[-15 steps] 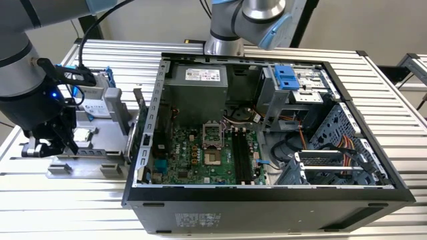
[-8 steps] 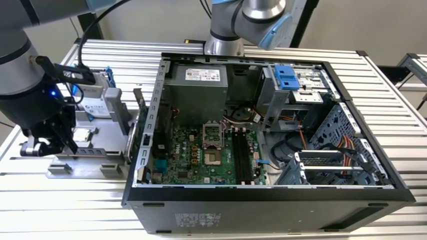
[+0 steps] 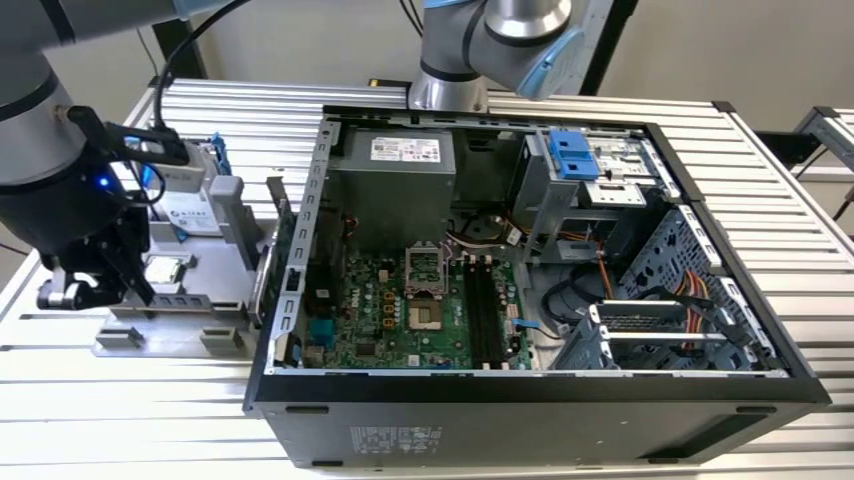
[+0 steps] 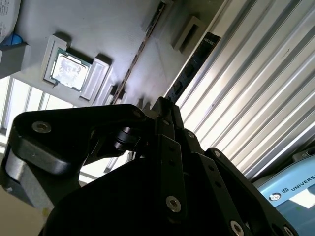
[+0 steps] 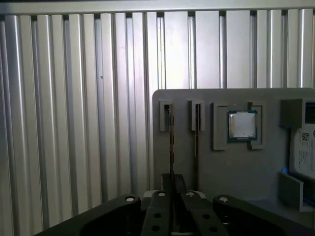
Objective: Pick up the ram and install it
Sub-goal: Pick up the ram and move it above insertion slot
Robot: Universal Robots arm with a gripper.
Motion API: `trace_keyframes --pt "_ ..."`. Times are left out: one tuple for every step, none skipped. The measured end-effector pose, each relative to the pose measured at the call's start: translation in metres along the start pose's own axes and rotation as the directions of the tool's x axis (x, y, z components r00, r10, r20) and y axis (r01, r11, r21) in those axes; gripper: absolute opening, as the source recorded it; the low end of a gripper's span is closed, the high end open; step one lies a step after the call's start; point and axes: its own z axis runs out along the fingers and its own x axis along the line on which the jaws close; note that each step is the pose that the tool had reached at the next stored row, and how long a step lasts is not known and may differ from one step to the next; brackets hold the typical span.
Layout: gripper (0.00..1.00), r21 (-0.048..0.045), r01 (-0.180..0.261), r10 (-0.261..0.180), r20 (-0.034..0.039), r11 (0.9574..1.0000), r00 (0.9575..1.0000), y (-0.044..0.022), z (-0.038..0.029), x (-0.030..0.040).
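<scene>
In the first wrist view the ram [image 5: 171, 142] is held on its edge above a grey holder tray [image 5: 221, 167], and a second stick [image 5: 197, 132] stands beside it. My gripper [image 5: 172, 183] is closed on the near end of the first stick. Its fingers are drawn close together, and the stick's thin edge runs straight in between them. In the exterior view the gripper [image 3: 74, 292] hangs at the tray's end on the exterior view's left, well away from the open computer case [image 3: 307, 280]. The black memory slots [image 3: 481, 300] lie on the motherboard inside. The second wrist view shows the gripper [image 4: 162, 105] from behind.
On the tray, a processor chip [image 5: 241, 124] sits beyond the sticks and a hard drive [image 5: 302, 152] lies further along. A light-blue drive-bay latch [image 3: 571, 155] is at the case's back. A second robot arm [image 3: 494, 40] stands behind the case. The table [image 3: 134, 420] is ribbed aluminium.
</scene>
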Motion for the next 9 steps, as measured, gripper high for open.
trace_keyframes --pt "0.0 0.0 0.0 0.0 0.0 1.0 1.0 0.0 -0.0005 0.0" --pt "0.0 0.0001 0.0 0.0 0.0001 1.0 1.0 0.0 -0.001 0.0" --pt "0.0 0.0 0.0 0.0 0.0 1.0 1.0 0.0 -0.0016 0.0" --pt "0.0 0.0 0.0 0.0 0.0001 1.0 1.0 0.0 -0.0022 0.0" --pt "0.0 0.0001 0.0 0.0 0.0001 1.0 1.0 0.0 -0.0026 0.0" --pt "0.0 0.0001 0.0 0.0 0.0001 1.0 1.0 0.0 -0.0031 0.0" --pt "0.0 0.0001 0.0 0.0 0.0001 1.0 1.0 0.0 -0.0036 0.0" --pt "0.0 0.0001 0.0 0.0 0.0001 1.0 1.0 0.0 -0.004 0.0" --pt "0.0 0.0001 0.0 0.0 0.0001 1.0 1.0 0.0 -0.0044 0.0"
